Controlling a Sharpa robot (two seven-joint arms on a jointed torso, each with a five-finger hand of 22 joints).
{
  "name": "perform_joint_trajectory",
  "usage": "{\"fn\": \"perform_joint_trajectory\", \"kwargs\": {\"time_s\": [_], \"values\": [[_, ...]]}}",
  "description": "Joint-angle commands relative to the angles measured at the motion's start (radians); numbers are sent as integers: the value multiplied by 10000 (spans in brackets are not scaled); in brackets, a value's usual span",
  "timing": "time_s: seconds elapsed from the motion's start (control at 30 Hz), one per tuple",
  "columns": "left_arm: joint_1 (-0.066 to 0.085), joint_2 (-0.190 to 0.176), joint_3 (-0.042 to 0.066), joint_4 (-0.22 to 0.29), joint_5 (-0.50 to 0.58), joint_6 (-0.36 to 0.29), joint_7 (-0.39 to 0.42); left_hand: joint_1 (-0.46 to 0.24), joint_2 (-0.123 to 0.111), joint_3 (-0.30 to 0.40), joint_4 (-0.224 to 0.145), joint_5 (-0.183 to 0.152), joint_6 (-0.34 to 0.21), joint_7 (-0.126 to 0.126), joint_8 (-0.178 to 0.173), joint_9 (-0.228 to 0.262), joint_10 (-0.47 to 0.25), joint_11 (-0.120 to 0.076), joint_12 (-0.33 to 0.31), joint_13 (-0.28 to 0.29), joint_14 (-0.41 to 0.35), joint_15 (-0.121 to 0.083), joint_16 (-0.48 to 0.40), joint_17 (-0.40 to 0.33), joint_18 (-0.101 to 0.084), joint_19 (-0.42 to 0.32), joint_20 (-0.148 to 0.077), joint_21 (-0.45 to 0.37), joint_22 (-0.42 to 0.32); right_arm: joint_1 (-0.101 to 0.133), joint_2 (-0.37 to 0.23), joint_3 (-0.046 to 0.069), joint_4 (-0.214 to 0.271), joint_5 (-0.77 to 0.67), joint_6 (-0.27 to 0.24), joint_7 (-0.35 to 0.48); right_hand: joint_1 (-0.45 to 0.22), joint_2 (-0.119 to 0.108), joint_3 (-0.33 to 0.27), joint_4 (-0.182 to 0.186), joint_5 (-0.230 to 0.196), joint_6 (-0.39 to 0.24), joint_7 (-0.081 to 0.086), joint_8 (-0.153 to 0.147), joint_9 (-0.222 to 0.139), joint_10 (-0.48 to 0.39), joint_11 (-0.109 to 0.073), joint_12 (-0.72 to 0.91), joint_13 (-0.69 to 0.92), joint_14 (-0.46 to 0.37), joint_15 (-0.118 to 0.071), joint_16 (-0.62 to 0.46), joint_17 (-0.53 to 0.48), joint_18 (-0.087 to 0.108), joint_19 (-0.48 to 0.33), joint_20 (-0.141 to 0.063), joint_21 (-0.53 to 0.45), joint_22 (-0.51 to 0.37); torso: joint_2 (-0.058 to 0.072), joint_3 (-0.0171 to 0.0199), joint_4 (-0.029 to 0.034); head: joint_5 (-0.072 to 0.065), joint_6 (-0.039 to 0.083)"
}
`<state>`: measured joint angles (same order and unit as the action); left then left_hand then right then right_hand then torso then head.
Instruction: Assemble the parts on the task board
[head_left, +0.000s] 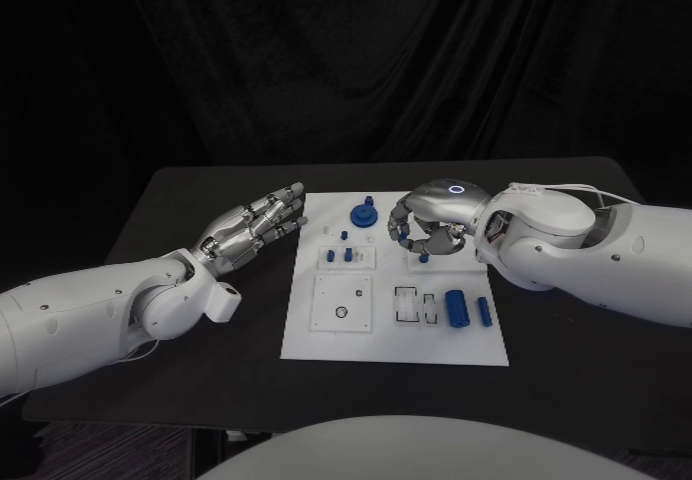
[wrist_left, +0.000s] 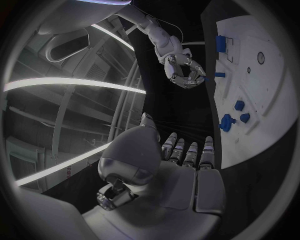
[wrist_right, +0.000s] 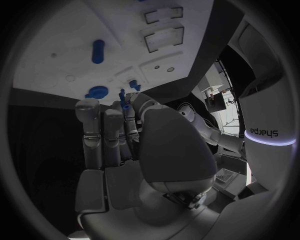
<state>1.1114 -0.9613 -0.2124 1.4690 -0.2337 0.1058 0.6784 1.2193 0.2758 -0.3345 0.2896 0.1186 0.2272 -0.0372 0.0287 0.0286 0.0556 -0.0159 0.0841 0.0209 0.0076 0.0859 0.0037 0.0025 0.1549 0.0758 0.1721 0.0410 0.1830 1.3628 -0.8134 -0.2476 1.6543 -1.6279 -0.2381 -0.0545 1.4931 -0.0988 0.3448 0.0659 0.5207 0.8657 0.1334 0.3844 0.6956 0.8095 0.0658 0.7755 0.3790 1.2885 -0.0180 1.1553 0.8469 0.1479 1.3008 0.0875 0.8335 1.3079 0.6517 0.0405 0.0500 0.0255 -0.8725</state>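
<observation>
The white task board (head_left: 389, 340) lies mid-table. A round blue knob (head_left: 365, 215) stands at its far edge, two small blue pegs (head_left: 340, 256) left of centre, and a thick blue cylinder (head_left: 456, 308) with a thin pin (head_left: 485, 312) lies at the right. My right hand (head_left: 430, 225) hovers over the board's far right part, fingers curled above a short blue peg (head_left: 426, 258); whether it pinches a piece is unclear. My left hand (head_left: 260, 225) is flat, fingers apart, holding nothing, just left of the board. The left wrist view shows the right hand (wrist_left: 184, 72) beside that peg (wrist_left: 219, 75).
The black table (head_left: 188, 200) has bare room left and right of the board. On the board are a square inset with a ring (head_left: 342, 300) and rectangular slots (head_left: 411, 300). A dark curtain hangs behind the table.
</observation>
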Motion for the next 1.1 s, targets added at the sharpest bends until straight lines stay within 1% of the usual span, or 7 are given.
{"fn": "perform_joint_trajectory", "kwargs": {"time_s": [0.03, 0.1, 0.23, 0.3, 0.6, 0.73, 1.1], "values": [[-19, 34, 9, -7, 78, 89, 898, -46, 34, -6, 29, -48, -13, 66, 10, 15, -16, 80, 63, 9, -2, 77, -3, 4, 50, -5, 91, 34, 1, -141, 147, 1, 99, -60, 344, -195, -9, 20, 56, 8, -73, -82, -12, -37, -14, 78, -51, 0, 1, 85, 23, 26, -11, -169, 5, -22, 19, 902, 0, -1, 1, 130, -1], [-30, 55, 9, -21, 175, 114, 895, -72, 62, -1, 32, -69, -21, 76, 8, 13, -15, 96, 64, 8, -5, 84, -5, 3, 48, -3, 98, 35, 0, -242, 296, 1, 69, -60, 374, -184, -5, 16, 61, 2, -84, -86, -7, -41, -19, 70, -45, -8, -1, 94, 27, 37, 8, -168, 2, -19, 14, 900, -1, -1, 1, 194, -1], [-97, 77, 9, -25, 567, 242, 934, -371, 7, -131, 31, -593, 77, 156, 22, 25, 19, 110, 105, 15, 21, 116, 6, 12, 48, 27, 128, 55, 0, -474, 709, 1, -148, -60, 499, -198, 10, 10, 75, -11, -94, -90, 3, -48, -28, 54, -28, -22, -3, 99, 38, 41, 14, -167, -2, -13, 9, 899, -1, -2, 1, 311, -1], [-136, 71, 10, -17, 647, 249, 978, -457, 0, -164, 30, -645, 122, 162, 29, 31, 38, 112, 127, 21, 48, 116, 18, 21, 49, 49, 130, 67, 25, -560, 864, 2, -238, -60, 578, -210, 18, 3, 87, -21, -96, -99, 17, -59, -40, 35, -9, -38, -6, 128, 50, 81, 77, -174, 12, -6, 48, 907, -1, -2, 1, 328, -1], [-236, 64, 10, -27, 766, 245, 1044, -489, 49, -143, 16, -571, 142, 210, 31, 32, 44, 79, 128, 19, 26, 59, 8, 13, 61, 25, 92, 54, -33, -936, 1407, 2, -606, -60, 699, -214, 32, -20, 128, -50, -88, -162, 56, -119, -92, -44, 42, -100, -15, 180, 90, 150, 170, -185, 34, 24, 119, 919, -2, -3, 1, 453, -1], [-255, 86, 10, -47, 776, 263, 1022, -426, 96, -66, 6, -377, 138, 241, 27, 30, 33, 68, 118, 16, 18, 38, 5, 10, 64, 9, 70, 47, -63, -1063, 1599, 4, -789, -60, 619, -198, 31, -25, 132, -54, -87, -169, 63, -128, -101, -50, 51, -106, -15, 197, 96, 174, 203, -190, 46, 28, 151, 926, -2, -4, 1, 458, -1], [-276, 124, 10, -35, 781, 268, 961, -322, 105, 26, 9, -166, 278, 387, 50, 48, 30, 18, 120, 16, 17, 45, 5, 10, 61, 7, 72, 51, -81, -1269, 1830, 6, -924, -60, 588, -259, 32, -51, 143, -73, -88, -181, 84, -158, -134, -69, 80, -127, -16, 241, 118, 235, 280, -201, 75, 45, 227, 940, -2, -4, 1, 484, -1]]}}
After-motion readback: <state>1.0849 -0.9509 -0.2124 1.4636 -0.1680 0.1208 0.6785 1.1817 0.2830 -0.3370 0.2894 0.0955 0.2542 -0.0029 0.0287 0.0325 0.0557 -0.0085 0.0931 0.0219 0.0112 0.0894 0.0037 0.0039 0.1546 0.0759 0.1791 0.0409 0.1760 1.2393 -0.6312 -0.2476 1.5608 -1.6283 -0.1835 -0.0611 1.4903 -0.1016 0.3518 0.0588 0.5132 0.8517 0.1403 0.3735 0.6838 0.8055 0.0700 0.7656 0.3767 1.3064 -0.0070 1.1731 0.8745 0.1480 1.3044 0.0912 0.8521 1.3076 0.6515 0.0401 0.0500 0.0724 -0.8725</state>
